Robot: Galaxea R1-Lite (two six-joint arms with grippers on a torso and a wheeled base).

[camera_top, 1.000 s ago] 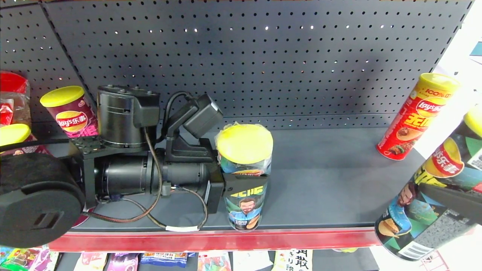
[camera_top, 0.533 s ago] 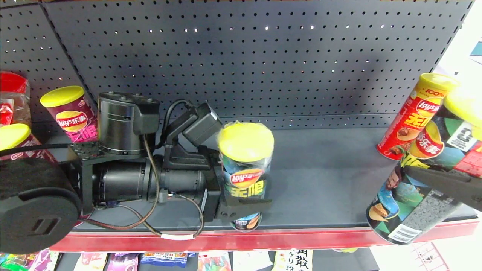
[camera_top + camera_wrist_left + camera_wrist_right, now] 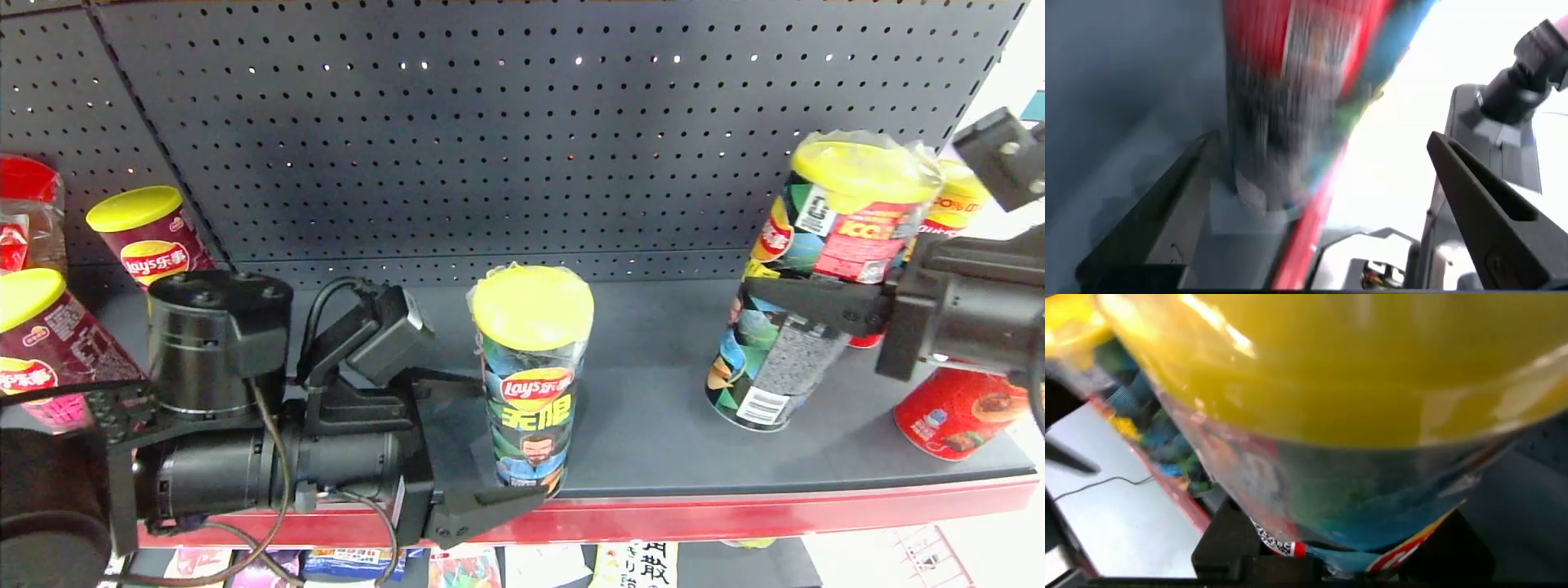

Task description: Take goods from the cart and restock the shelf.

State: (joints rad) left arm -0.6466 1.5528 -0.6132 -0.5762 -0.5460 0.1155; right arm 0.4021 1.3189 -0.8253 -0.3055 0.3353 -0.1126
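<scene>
Green-blue cardboard chip can with yellow lid [image 3: 775, 359]: long axis near-vertical, lid up, leaning right. Right tool [image 3: 808, 290] clenched mid-body, arm horizontal. Left tool [image 3: 510, 441] released, straddling identical upright can [image 3: 531, 384].

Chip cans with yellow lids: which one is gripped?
The tilted multicoloured can on the right, clamped by the right gripper; the others stand free.

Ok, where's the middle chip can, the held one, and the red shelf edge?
Middle chip can [image 3: 532, 392]: head view, label.
Held chip can [image 3: 857, 163]: head view, yellow lid.
Red shelf edge [image 3: 735, 514]: head view, front strip.
</scene>
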